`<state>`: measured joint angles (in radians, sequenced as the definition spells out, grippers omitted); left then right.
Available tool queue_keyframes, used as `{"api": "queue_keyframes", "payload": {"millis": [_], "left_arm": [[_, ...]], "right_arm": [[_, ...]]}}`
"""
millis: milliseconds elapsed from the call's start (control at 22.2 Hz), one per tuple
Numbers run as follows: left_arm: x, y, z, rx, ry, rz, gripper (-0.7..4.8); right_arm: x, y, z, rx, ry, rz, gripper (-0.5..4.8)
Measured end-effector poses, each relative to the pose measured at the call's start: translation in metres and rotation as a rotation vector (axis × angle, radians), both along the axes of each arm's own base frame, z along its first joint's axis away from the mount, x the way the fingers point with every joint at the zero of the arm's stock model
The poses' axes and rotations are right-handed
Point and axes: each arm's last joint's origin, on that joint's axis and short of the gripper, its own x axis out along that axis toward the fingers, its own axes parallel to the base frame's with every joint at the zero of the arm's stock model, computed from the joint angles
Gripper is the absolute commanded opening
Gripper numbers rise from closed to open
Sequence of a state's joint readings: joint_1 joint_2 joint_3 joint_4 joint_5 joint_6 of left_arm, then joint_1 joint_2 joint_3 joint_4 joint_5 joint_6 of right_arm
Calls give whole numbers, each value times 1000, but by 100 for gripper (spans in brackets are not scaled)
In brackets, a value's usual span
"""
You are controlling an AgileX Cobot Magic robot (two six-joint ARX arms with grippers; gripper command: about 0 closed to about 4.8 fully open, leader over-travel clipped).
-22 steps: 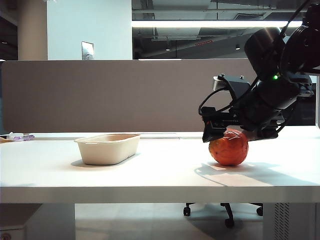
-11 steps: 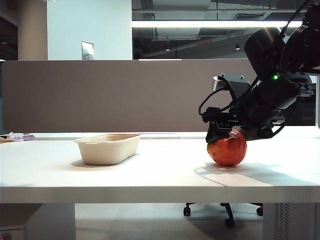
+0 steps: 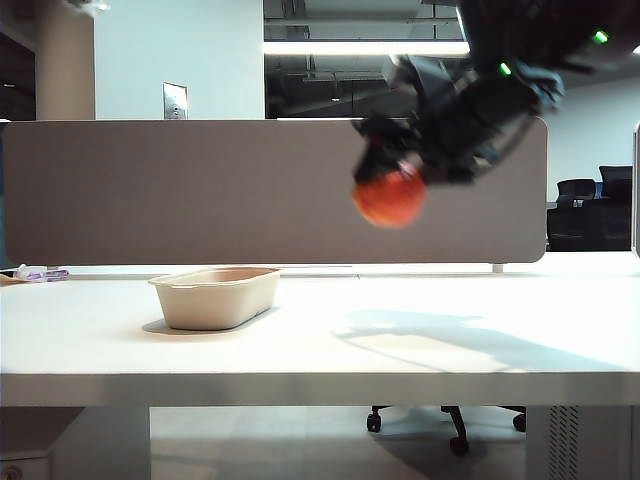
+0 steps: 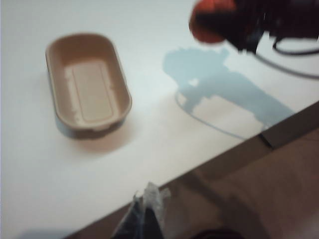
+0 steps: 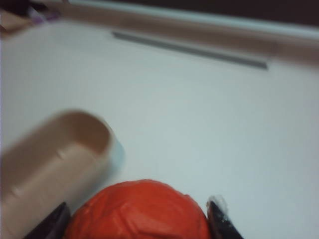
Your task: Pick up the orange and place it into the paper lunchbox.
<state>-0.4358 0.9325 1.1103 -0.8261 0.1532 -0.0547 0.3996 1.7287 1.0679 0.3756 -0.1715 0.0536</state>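
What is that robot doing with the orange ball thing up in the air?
The right gripper is shut on the bumpy red-orange orange and holds it high above the white table. The beige oblong paper lunchbox sits empty on the table, off to the side of the fruit, so the orange is not in it yet. The left gripper hangs near the table's edge, holding nothing.

A: Count of fruit?
B: One orange, clamped between the fingers of my right pincer, clear of the tabletop.
A: Containers?
B: One paper lunchbox, nothing in it.
A: Pincers in view?
B: Two: the right one, plus my left pincer, only its tips showing.
A: Tabletops?
B: One.
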Motion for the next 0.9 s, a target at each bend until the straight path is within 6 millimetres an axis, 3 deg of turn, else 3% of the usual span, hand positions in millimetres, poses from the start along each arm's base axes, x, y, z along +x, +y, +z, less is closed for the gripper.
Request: {"api": "queue_keyframes", "payload": {"millis": [135, 180, 225, 270, 315, 360, 405, 450, 495, 540, 675, 900], "left_arm": [[-2, 1, -2, 8, 30, 4, -5], [0, 0, 0, -4, 3, 5, -6], [0, 0, 0, -4, 3, 5, -6], [0, 0, 0, -4, 2, 5, -5], [0, 0, 0, -4, 2, 5, -6], [0, 1, 0, 15, -7, 33, -5], [1, 1, 0, 18, -8, 37, -6], [1, 1, 0, 17, -11, 37, -6], [1, 1, 0, 15, -14, 37, -6], [1, 1, 0, 15, -14, 37, -5], [1, 1, 0, 15, -14, 37, -6], [1, 1, 0, 15, -14, 37, -6]], "right_arm": [[7, 23, 23, 33, -69, 52, 175], [46, 150, -23, 35, -58, 248, 339], [45, 163, -68, -17, 32, 269, 339], [45, 163, -68, -16, 32, 270, 340], [45, 163, -68, -16, 31, 270, 142], [33, 152, -14, -17, 33, 266, -2], [18, 139, 36, -1, 6, 264, -1], [5, 127, 55, -50, 85, 261, -1], [-5, 120, 39, -146, 251, 262, -1], [-9, 118, 41, -159, 273, 263, -1], [-24, 106, 62, -183, 306, 264, -1], [-39, 95, 71, -244, 361, 277, -1]]}}
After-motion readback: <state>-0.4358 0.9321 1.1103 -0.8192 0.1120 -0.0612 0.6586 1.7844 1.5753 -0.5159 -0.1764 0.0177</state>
